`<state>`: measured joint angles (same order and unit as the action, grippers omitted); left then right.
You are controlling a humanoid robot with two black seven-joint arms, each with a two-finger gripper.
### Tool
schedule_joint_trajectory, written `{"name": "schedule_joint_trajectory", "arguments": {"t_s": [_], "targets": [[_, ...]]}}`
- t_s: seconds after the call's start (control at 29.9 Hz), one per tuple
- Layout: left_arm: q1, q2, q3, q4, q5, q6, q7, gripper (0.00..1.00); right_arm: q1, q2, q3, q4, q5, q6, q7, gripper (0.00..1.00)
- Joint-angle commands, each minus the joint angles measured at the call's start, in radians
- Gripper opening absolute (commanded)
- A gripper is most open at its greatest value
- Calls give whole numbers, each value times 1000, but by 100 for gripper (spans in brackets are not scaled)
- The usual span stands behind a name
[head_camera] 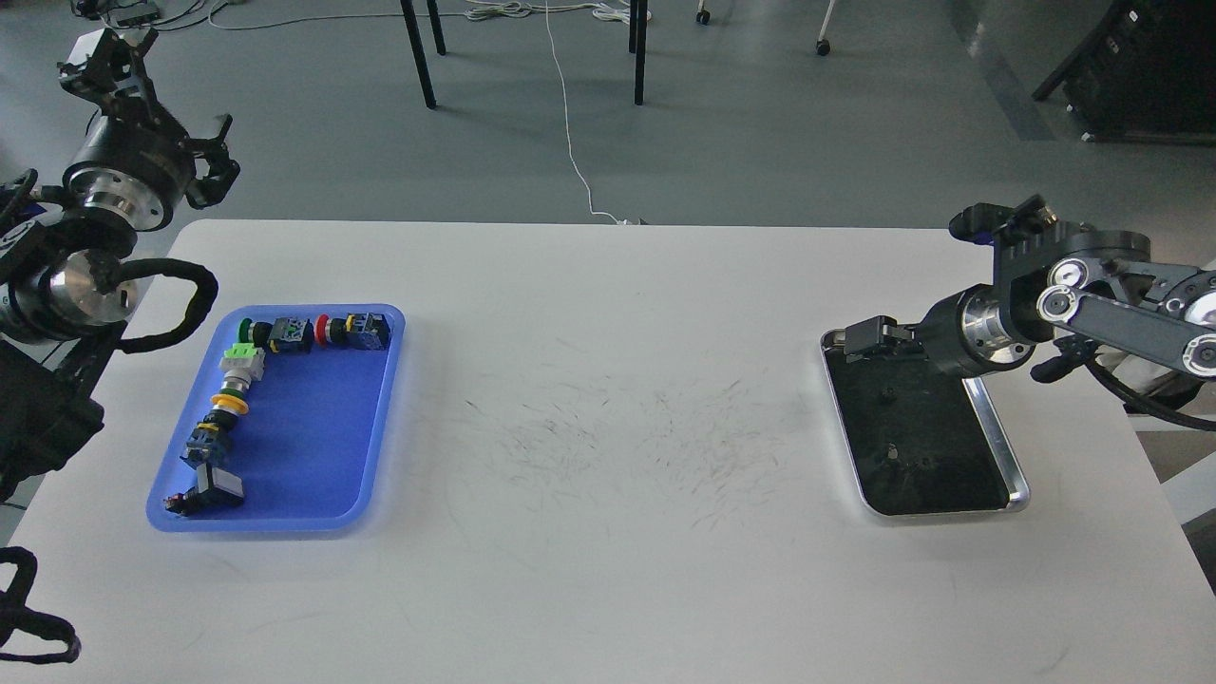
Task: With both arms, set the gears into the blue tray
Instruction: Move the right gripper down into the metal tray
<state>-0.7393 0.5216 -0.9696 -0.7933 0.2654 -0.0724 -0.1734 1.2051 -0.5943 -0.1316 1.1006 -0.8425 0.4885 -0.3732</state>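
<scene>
The white desk [608, 399] carries two trays, well apart. The blue tray [323, 475] lies at the left side. It holds a row of push-button switches [249, 380] along its far rim and down its left rim; their caps are green, red and yellow. No gear is seen inside it.

The silver tray [997, 446] with a dark bottom lies at the right side. Small dark gears [893, 453] show faintly on that bottom; their count cannot be told against the dark surface.

The right end effector [860, 344] sits low over the far left corner of the silver tray. Whether its fingers are apart or together cannot be told.

The left end effector [109, 57] is raised beyond the desk's far left corner, clear of the blue tray. Its fingers are wide apart.

Fine dark scuff marks [617, 446] cover the middle of the desk.
</scene>
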Motion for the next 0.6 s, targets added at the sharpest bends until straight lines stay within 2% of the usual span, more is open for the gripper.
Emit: {"name": "schedule_joint_trajectory", "arguments": {"t_s": [0.0, 0.2, 0.57], "targets": [[0, 0, 0, 0, 0, 0, -1, 98, -31, 11, 1, -36, -21, 0, 14, 98], [0, 0, 0, 0, 0, 0, -1, 98, -61, 56, 0, -108, -23, 0, 49, 96], [0, 9, 0, 0, 0, 0, -1, 98, -90, 88, 0, -165, -50, 0, 54, 93]]}}
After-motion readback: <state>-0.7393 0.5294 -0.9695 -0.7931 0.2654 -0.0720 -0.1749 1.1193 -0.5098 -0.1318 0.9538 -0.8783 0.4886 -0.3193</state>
